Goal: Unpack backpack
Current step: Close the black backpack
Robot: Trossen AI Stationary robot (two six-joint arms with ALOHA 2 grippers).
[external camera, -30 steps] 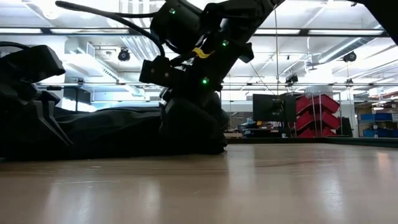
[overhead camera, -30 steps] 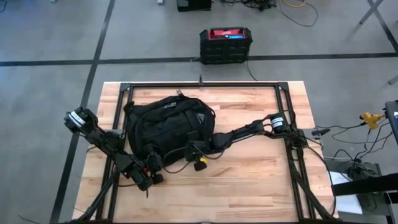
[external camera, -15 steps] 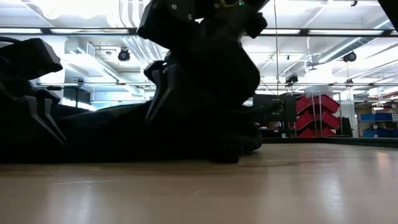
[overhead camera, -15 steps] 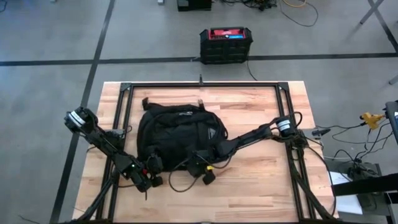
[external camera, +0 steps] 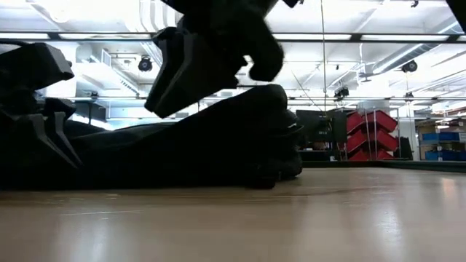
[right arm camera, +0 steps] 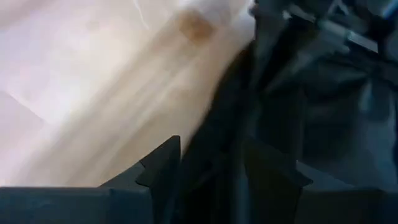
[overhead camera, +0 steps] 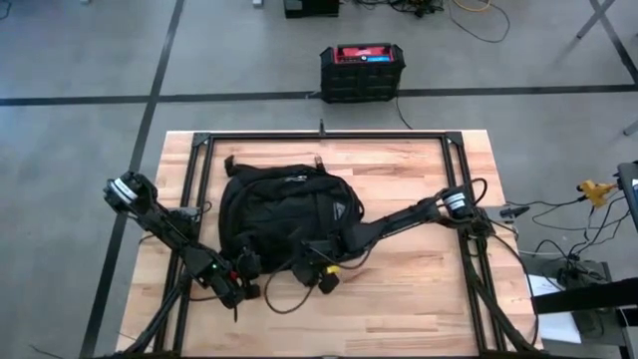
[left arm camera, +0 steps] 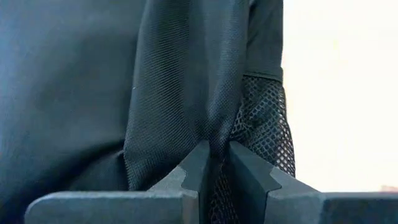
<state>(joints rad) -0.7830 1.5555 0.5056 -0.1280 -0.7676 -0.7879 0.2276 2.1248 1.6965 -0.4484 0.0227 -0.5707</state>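
Observation:
The black backpack (overhead camera: 287, 211) lies flat on the wooden table, left of its middle, with its pale logo (overhead camera: 339, 210) facing up. My left gripper (overhead camera: 246, 279) is at the backpack's near left corner, shut on its fabric (left arm camera: 219, 149). My right gripper (overhead camera: 324, 276) hovers at the backpack's near edge. Its fingers (right arm camera: 163, 167) stand apart, with dark backpack fabric showing past them. In the low view it (external camera: 211, 58) is raised above the backpack (external camera: 182, 149). A thin dark cable loop (overhead camera: 282, 299) hangs from my right arm by its gripper. My left gripper pinches a fold of black backpack fabric (left arm camera: 214, 140) between its two fingers, where plain cloth meets a mesh panel (left arm camera: 264, 124). It comes in low from the table's near left. The backpack rests on the table, and the pinched fold rises between the fingertips (left arm camera: 198, 163).
A black metal frame (overhead camera: 324, 135) runs around the table top. A hard black box with a red top (overhead camera: 362, 72) stands on the floor beyond the far edge. Bare wood (overhead camera: 419, 294) lies right of the backpack, toward the near edge. Cables (overhead camera: 558, 214) lie off the table's right side.
My right gripper moved toward the near edge, drawing the bunched backpack out flatter and wider on the table. It then rose clear above the backpack. The backpack's near right part spread out, while its near left corner stayed in my left gripper.

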